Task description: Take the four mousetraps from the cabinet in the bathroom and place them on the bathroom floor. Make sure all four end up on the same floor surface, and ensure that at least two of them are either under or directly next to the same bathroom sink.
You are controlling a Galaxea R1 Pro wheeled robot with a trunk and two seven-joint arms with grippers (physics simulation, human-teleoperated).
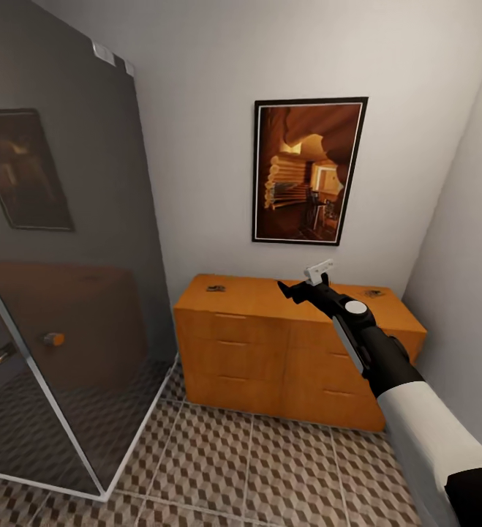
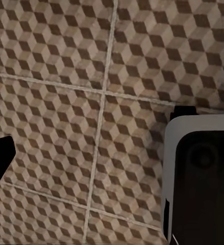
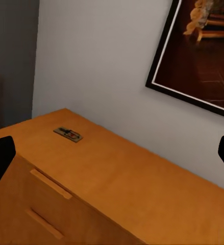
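The right claw (image 1: 299,287) hangs with its jaws spread wide and empty in front of the cabinet (image 1: 270,344), still short of it and not lined up with any of the traps on its flat top. One mousetrap (image 1: 216,288) lies near the top's left end, another mousetrap (image 1: 374,293) near its right end; the claw is touching neither. The left arm points down at the patterned floor (image 2: 66,102); I cannot tell how its jaws stand. A framed picture (image 1: 308,170) hangs on the wall behind, and a glass shower screen (image 1: 65,293) stands just left of the cabinet. Nothing blocks the way.
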